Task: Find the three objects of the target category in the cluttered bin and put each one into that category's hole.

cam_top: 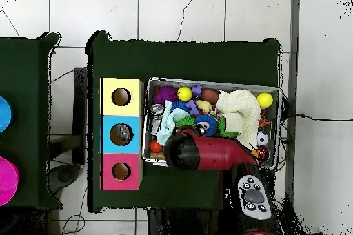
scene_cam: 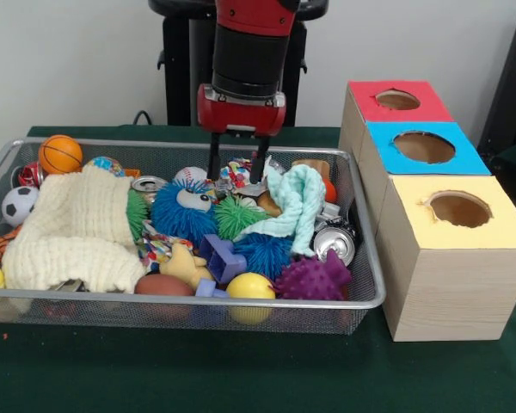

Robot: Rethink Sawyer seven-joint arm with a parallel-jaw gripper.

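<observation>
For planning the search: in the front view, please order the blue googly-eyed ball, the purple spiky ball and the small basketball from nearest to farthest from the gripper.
1. Blue googly-eyed ball, just below-left of the gripper.
2. Purple spiky ball, near the bin's front right corner.
3. Small basketball, at the far left corner.

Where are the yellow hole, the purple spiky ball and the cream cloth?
yellow hole point(scene_cam: 458, 209): front view, dark opening.
purple spiky ball point(scene_cam: 314, 279): front view, middle.
cream cloth point(scene_cam: 73, 231): front view, middle of its folds.

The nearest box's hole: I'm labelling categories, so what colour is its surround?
Yellow; the hole shows best in the front view.
</observation>
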